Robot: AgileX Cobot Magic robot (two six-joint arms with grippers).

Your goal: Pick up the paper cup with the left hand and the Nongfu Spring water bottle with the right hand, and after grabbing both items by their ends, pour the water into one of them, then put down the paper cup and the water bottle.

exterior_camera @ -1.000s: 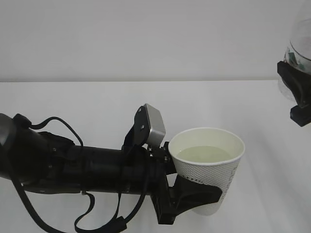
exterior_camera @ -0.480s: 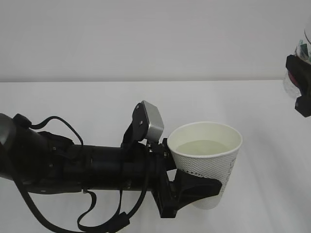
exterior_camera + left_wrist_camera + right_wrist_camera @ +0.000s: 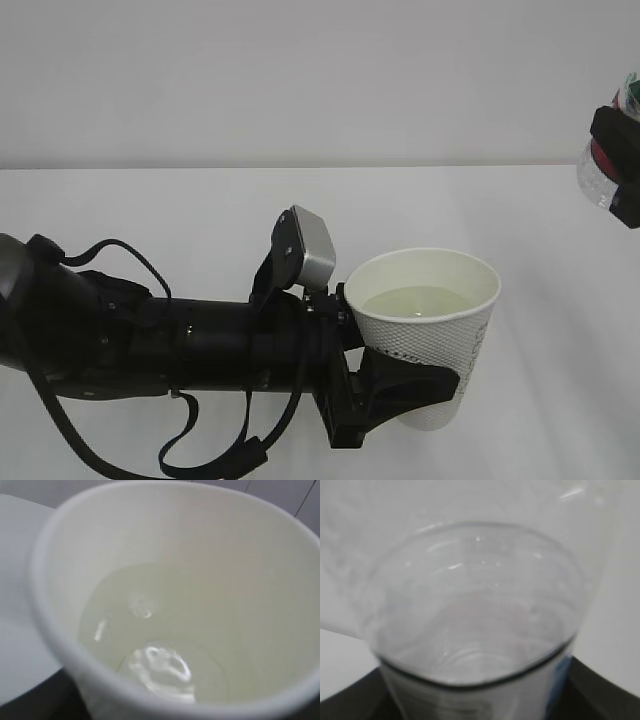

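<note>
The white paper cup (image 3: pixel 428 345) hangs upright above the table, a little right of centre in the exterior view. My left hand (image 3: pixel 420 392) is shut on its lower half from the left, with a black finger (image 3: pixel 405 388) wrapped round its front. Faintly yellowish water (image 3: pixel 415 300) stands inside; the left wrist view looks down into the cup (image 3: pixel 165 535) at that water (image 3: pixel 165 625). At the right edge my right hand (image 3: pixel 618 160) is shut on the Nongfu Spring water bottle (image 3: pixel 595 178), mostly cut off by the frame. The right wrist view is filled by the bottle's clear body (image 3: pixel 475 605).
A white table (image 3: pixel 200 210) runs back to a pale wall (image 3: pixel 300 80). My left arm (image 3: pixel 150 345), with loose cables and a grey box module (image 3: pixel 315 250), lies across the lower left of the exterior view.
My right hand has shifted a little at the right edge and turned the bottle. The left hand and cup have lifted very slightly and kept their grip.
</note>
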